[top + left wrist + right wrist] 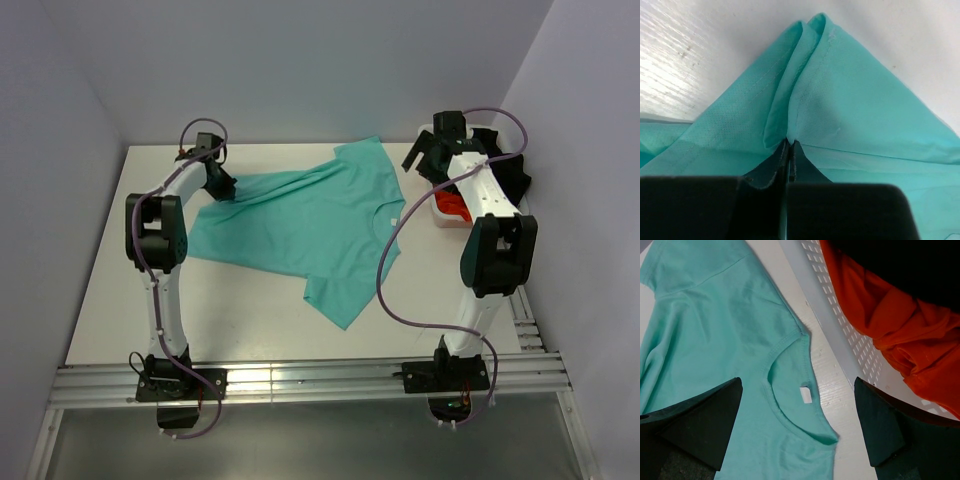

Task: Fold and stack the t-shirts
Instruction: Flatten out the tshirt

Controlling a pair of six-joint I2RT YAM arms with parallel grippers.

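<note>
Right, top view: teal t-shirt [320, 225] lies spread on the table [110, 300], its collar toward the white basket [437, 212] at the far right. The left gripper [222, 188] sits at the shirt's far-left corner. The right gripper [425, 155] hangs by the basket, carrying nothing. An orange-red shirt [455, 205] and a black shirt [512, 180] are bunched in the basket.

Left wrist: jaws pinched tight on a pleat of teal hem, which runs out from the fingertips.

Right wrist: jaws spread wide and empty above the collar and its white neck label [805, 394]. Basket wall just beside the collar, orange-red cloth inside.
</note>
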